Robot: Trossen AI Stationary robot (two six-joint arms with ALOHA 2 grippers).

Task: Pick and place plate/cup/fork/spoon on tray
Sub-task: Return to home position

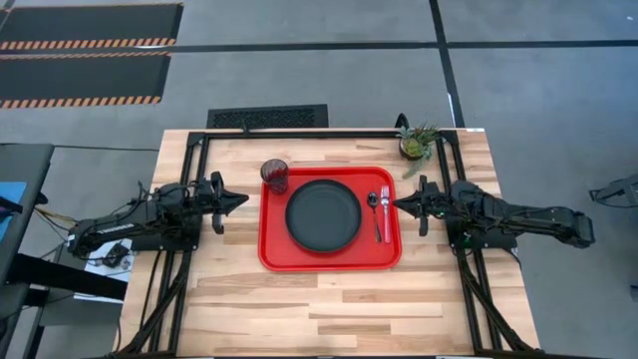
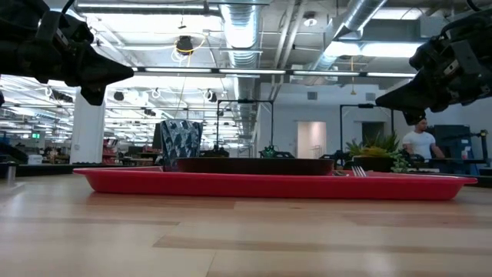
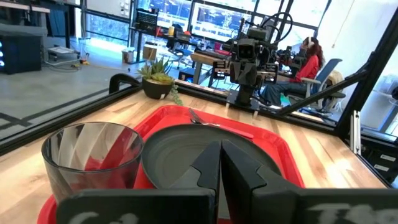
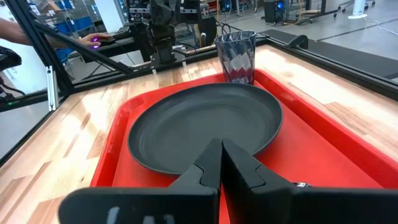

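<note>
**A:** Where is the tableware sitting right now?

**B:** All four pieces are lying on the red tray (image 1: 329,265). The plate (image 1: 322,215) is filling its middle, and the cup (image 1: 274,176) is standing upright in the far corner on the left arm's side. The spoon (image 1: 374,204) is lying between the plate and the fork (image 1: 386,214).

**A:** And the arms?

**B:** The left pincer (image 1: 239,200) is hovering over the counter (image 1: 329,309) just beside the tray's left edge. The right pincer (image 1: 401,203) is facing it from the right edge, near the fork. Both are pinched together, tips meeting, and are carrying nothing.

**A:** So which step is this?

**B:** I'm judging the placing finished, with only parking at home in hand.

**A:** What is that calling for?

**B:** Probably just settling each arm on its own side. They should be keeping off the tray's rim, and the right one off the potted plant (image 1: 418,142).
</note>
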